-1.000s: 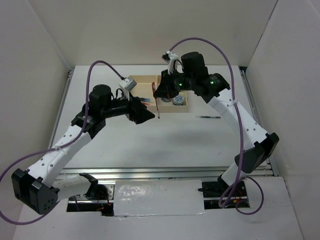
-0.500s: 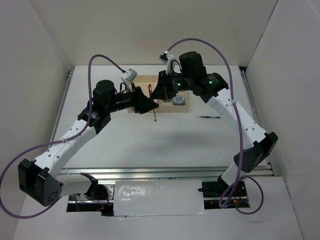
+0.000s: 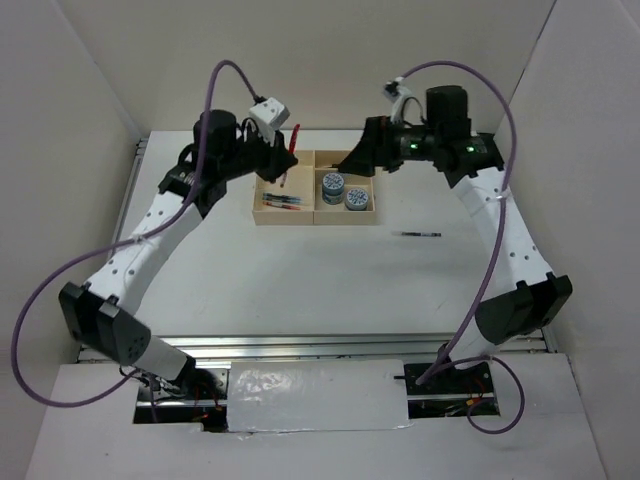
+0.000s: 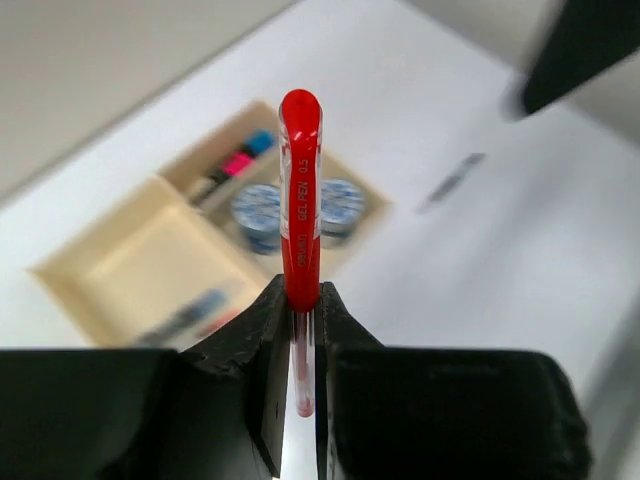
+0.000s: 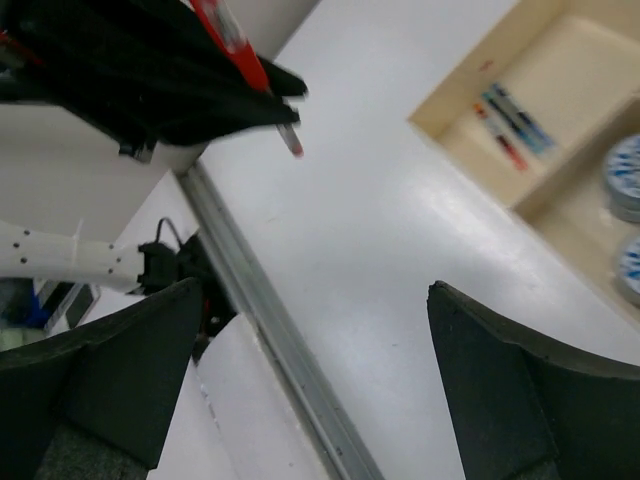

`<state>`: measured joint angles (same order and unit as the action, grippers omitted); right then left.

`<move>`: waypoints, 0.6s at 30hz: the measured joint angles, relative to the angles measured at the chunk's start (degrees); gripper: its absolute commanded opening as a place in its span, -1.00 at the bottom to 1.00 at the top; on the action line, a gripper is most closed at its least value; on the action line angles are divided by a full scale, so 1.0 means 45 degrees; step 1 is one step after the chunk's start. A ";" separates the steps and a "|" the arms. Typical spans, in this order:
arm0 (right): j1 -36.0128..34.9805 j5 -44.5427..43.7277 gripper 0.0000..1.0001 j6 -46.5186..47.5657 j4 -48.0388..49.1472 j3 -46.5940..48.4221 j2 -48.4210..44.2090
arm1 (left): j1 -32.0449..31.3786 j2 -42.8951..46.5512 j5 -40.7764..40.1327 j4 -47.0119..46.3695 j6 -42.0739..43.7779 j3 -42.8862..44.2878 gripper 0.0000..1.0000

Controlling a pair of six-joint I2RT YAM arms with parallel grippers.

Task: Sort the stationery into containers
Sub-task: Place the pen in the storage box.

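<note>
My left gripper is shut on a red gel pen, held in the air over the back left of the beige tray. In the left wrist view the red pen stands up between the jaws of the left gripper. My right gripper hovers open over the back right of the tray, and nothing lies between the fingers of the right gripper. Pens lie in the large section. Three tape rolls sit in a small section. Highlighters lie in the other.
A black pen lies on the white table to the right of the tray. A metal rail runs along the table's left edge. White walls close in the table on three sides.
The right gripper let go of the red pen, opened and drew back to the right. The left gripper shut on the pen and carried it back and left, over the tray.
</note>
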<state>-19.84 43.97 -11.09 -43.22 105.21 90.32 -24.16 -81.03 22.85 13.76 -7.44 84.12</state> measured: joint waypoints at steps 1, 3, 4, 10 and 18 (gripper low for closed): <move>0.0670 0.0223 1.00 0.0083 0.0112 -0.0180 -0.0165 | 0.0136 -0.0704 -0.0345 0.0335 0.1064 0.0787 -1.00; 0.1826 0.0389 0.99 0.0311 0.0180 -0.0772 -0.0622 | 0.0466 -0.2089 -0.0709 0.0811 0.2861 0.2186 -1.00; 0.2293 0.0408 0.99 0.0437 0.0165 -0.1166 -0.0923 | 0.0704 -0.2914 -0.0835 0.1064 0.3750 0.2871 -1.00; 0.3764 0.0826 0.93 0.0826 0.0170 -0.3949 -0.2662 | 0.2021 -0.7480 -0.1277 0.1870 0.8121 0.5799 -1.00; 0.5314 0.1127 0.91 0.1122 0.0024 -0.6489 -0.3968 | 0.2195 -0.9850 -0.0792 0.1321 1.0729 0.6154 -1.00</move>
<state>4.08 49.04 -6.04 -43.11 76.01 72.47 -14.28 -125.36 19.29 19.70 40.84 111.81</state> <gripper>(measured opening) 0.958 0.222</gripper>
